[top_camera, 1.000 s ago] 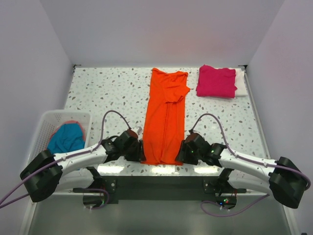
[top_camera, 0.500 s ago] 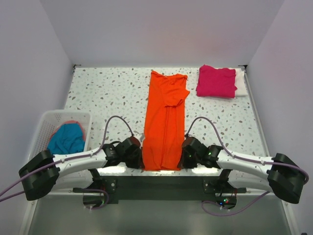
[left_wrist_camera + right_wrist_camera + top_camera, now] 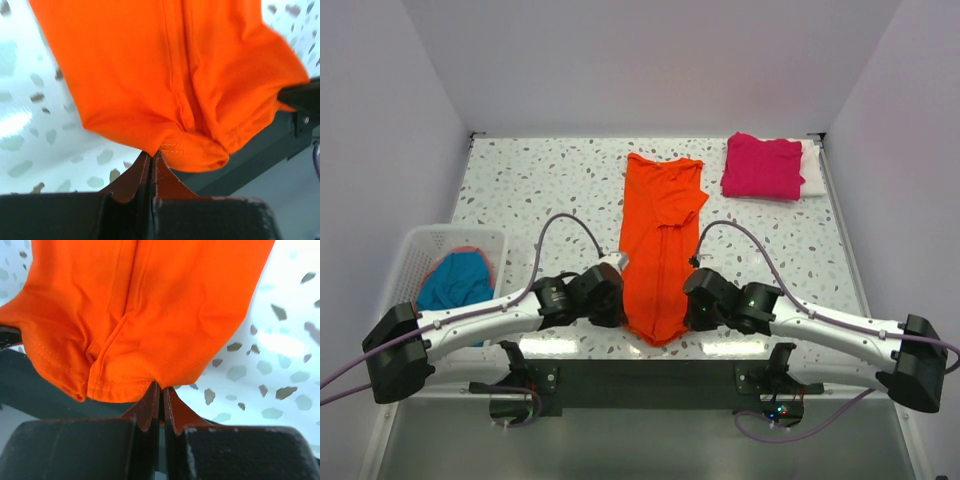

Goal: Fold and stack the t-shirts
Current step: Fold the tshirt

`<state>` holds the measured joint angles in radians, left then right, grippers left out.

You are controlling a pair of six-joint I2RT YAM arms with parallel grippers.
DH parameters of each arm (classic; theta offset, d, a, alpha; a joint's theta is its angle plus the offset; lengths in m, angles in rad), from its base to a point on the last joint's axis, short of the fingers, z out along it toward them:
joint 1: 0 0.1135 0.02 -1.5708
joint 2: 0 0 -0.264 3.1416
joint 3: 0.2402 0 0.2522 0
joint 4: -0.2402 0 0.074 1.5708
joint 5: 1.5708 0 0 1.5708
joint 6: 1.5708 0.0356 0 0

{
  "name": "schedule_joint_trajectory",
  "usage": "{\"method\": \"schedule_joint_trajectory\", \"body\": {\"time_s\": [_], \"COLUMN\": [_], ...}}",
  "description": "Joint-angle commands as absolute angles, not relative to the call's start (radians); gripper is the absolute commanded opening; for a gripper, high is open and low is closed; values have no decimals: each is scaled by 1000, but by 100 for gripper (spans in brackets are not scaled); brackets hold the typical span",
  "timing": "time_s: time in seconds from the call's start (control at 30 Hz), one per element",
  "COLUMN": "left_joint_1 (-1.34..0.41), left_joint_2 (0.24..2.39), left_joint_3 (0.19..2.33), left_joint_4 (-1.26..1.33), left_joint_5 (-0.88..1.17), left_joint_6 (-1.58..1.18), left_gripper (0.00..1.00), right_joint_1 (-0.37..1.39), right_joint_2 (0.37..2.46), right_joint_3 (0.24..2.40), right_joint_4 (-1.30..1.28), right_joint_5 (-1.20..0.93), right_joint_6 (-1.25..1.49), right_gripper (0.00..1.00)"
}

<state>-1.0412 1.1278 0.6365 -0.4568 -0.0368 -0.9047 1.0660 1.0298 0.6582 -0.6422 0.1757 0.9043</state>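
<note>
The orange t-shirt [image 3: 658,240] lies in a long narrow strip down the middle of the table, sleeves folded in. Its near hem is lifted and sags to a point between my two grippers. My left gripper [image 3: 617,308] is shut on the hem's left corner [image 3: 150,149]. On the other side, my right gripper [image 3: 692,307] is shut on the right corner [image 3: 161,382]. A folded magenta-pink t-shirt [image 3: 763,166] sits at the far right on top of a white t-shirt [image 3: 812,167]. The teal-blue t-shirt [image 3: 453,283] lies crumpled in the basket.
A white slatted basket [image 3: 418,251] stands at the table's left edge beside my left arm. The dark table frame [image 3: 650,375] runs under the near edge, just below the hanging hem. Speckled tabletop [image 3: 540,190] shows left of the orange shirt.
Both grippers closed on the orange shirt's near hem corners and lifted them up and away from me. The hem now sags between them, and the shirt's far end has shifted slightly.
</note>
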Motion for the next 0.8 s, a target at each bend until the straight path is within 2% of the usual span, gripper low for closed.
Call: {"method": "schedule_joint_trajectory", "body": {"time_s": [0.0, 0.23, 0.5, 0.77], "left_joint_1": [-991, -845, -795, -750], "left_joint_2": [1190, 1304, 1514, 1612], "left_joint_3": [751, 847, 992, 1074], "left_joint_4": [-463, -359, -269, -244], "left_joint_5": [-120, -132, -201, -210], "left_joint_6": [-838, -796, -791, -810], "left_gripper": [0, 0, 0, 0], "right_joint_1": [1059, 941, 804, 698], "right_joint_2": [1084, 1204, 1364, 1499], "right_joint_3": [730, 785, 874, 931], "right_joint_4": [-687, -532, -365, -275], "right_joint_5": [325, 373, 382, 322], "right_joint_6": [830, 759, 690, 657], "right_gripper": [0, 0, 0, 0]}}
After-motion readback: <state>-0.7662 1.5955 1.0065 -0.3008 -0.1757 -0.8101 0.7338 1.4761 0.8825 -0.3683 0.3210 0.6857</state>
